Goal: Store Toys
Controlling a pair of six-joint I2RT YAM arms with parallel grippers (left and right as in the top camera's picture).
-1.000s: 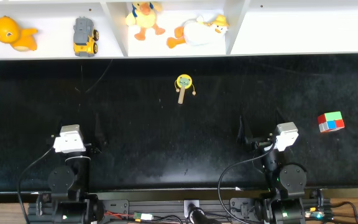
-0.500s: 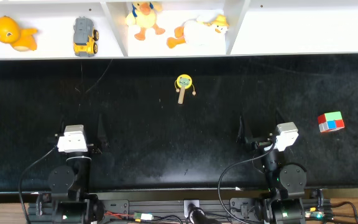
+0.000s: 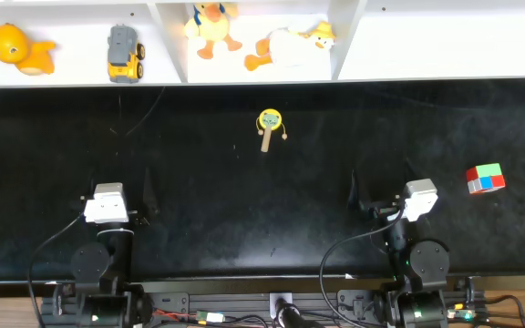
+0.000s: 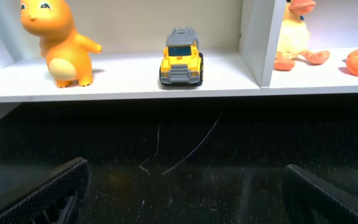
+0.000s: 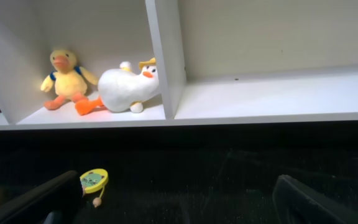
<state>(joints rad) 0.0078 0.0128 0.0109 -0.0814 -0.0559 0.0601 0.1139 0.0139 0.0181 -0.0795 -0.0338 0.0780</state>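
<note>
left tool edged right, rattle well beyond right tool

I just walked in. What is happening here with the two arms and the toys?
The job here is to store toys on a white shelf. An orange figure and a toy truck sit in its left compartment, a yellow duck and a white duck in the middle one. A small rattle and a coloured cube lie on the black table. The left claw and the right claw are both open and empty, away from every toy.
</note>
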